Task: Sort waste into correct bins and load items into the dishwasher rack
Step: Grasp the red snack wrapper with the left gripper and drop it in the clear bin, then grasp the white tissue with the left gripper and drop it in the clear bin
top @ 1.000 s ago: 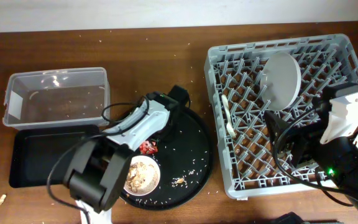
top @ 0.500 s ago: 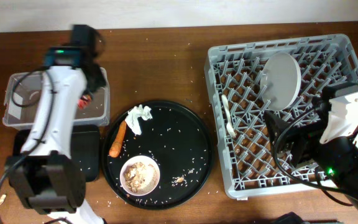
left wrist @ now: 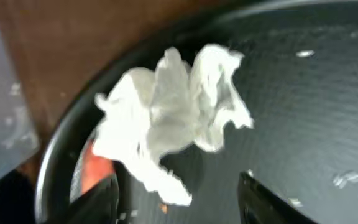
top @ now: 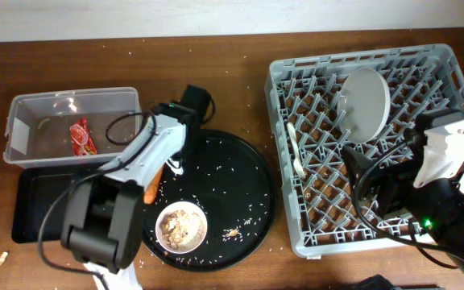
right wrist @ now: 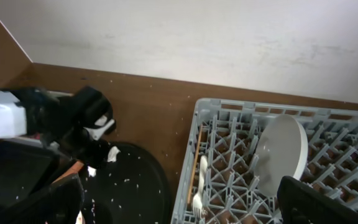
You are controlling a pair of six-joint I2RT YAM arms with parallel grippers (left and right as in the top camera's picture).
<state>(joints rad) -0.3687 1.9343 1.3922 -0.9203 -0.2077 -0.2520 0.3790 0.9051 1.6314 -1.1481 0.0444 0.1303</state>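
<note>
The left gripper [left wrist: 178, 183] hung wide open and empty over the crumpled tissue [left wrist: 173, 124], which lay on the round tray's [top: 248, 181] left rim mid-table, beside the carrot [top: 149, 193]. The red wrapper [top: 80, 137] lay in the clear tub [top: 22, 109] near the left edge. The right gripper [right wrist: 180, 190], open and empty too, sat above the rack [top: 449, 64] by the right edge, plate [top: 365, 98] upright inside.

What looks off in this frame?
Rice grains are strewn over the round tray and onto the table. One beige scrap lies on the wood just outside the black bin. Nothing looks broken.
</note>
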